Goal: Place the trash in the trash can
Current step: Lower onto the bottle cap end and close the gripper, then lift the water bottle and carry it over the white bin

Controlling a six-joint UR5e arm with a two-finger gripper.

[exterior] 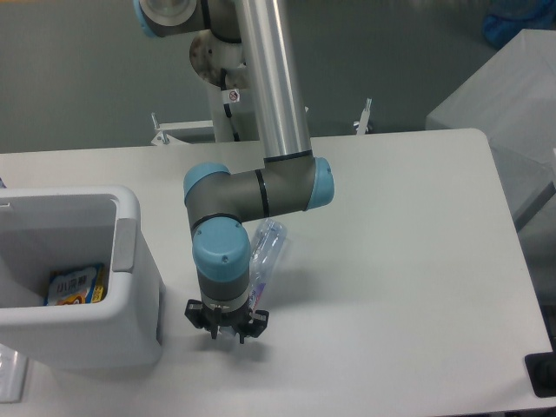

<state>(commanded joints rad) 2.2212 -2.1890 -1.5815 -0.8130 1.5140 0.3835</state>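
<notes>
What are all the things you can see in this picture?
Trash can: one, white with a grey side panel, on the table's left.
Snack bag: one, blue and orange, inside the trash can.
Plastic bottle: one, clear with a bluish label, lying on the table, partly hidden behind the arm.
Table: one, white.
Robot arm: one, grey and light blue, reaching down over the table.
Gripper: one, black, low by the bottle's near end; open or shut is unclear.

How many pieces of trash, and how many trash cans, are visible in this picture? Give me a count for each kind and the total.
Snack bag, lying inside the bin: 1
Clear plastic bottle, on the table beside the pincer: 1
White trash can: 1
Total: 3
</notes>
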